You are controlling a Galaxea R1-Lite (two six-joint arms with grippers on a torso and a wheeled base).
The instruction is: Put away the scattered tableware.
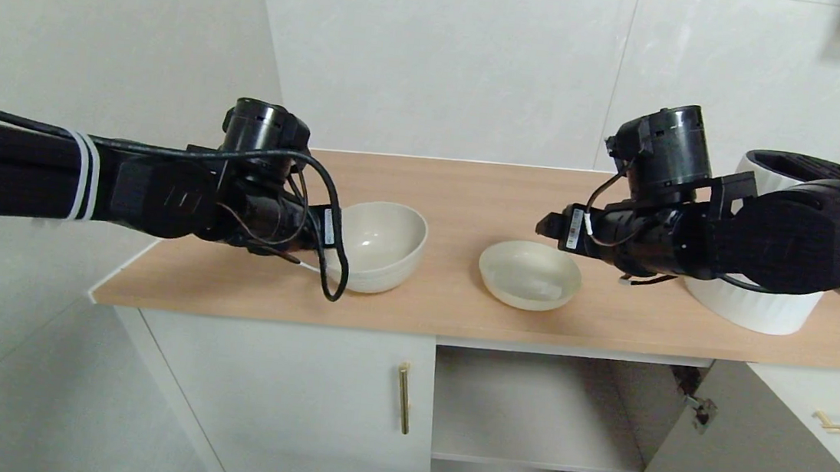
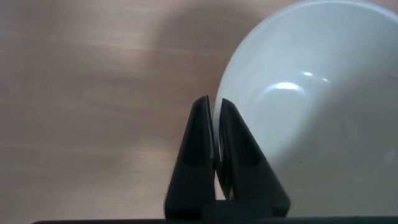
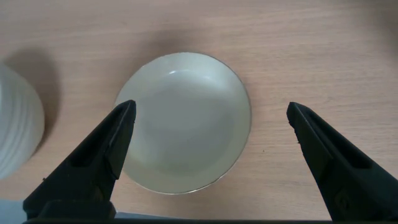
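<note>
On the counter [image 1: 470, 194] we have two arms out and two pieces of tableware in play. Take the shallow dish [image 1: 530, 274] as our marker. The right gripper [image 3: 210, 107] hangs directly above it with its jaws spread wide, one finger to either side of the dish, gripping nothing. Just left of the dish, with a small gap between them, is the deeper bowl [image 1: 380, 246]. We see the left gripper [image 2: 214, 102] at the bowl's rim on the side away from the dish, fingers [image 2: 199, 155] squeezed narrow with the rim caught between them. To the right of the dish stands a white ribbed tub [image 1: 756, 307], partly behind the right arm. Below the dish, the cupboard [image 1: 281, 400] stands open on a shelf [image 1: 524, 431].
</note>
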